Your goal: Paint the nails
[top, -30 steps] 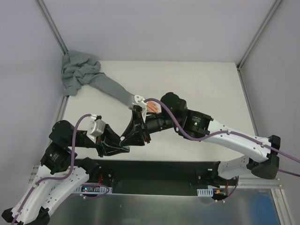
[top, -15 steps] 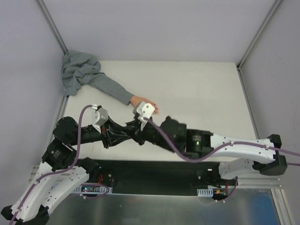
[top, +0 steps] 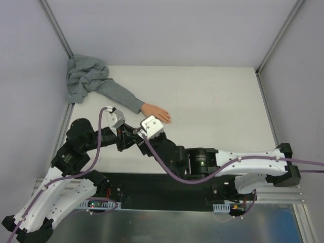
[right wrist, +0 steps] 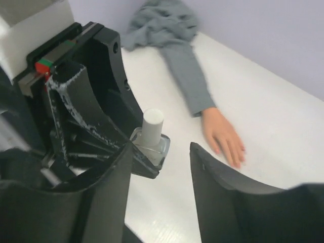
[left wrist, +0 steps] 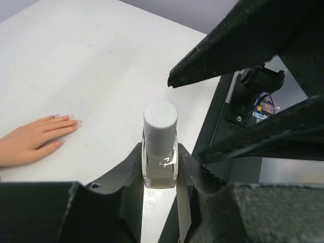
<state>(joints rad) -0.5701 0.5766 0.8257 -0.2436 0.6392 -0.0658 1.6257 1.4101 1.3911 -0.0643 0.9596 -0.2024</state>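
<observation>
R arm (top: pixel 243 163) moved nearer fake hand (top: pixel 157 112); nails (left wrist: pixel 59 144) tiny, pinker than skin.

The left gripper (left wrist: pixel 160 164) clamped a clear nail polish bottle (left wrist: pixel 160 154) upright, white cap (left wrist: pixel 160 120) on top. On the white table (left wrist: pixel 101 61), at left, lay the fake hand (left wrist: pixel 31 143), its nails (left wrist: pixel 59 144) faintly pink. Black fingers (left wrist: pixel 238 40), probably of the right gripper (left wrist: pixel 183 116), stood spread at upper right.

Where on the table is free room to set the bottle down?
Widest bare patch: the right half of the table, between the fake hand and the right edge. A narrower strip runs behind the hand along the back edge. Crowded: near left, where the left gripper holding the bottle meets the open right gripper, and the far-left corner with the bunched sleeve.
</observation>
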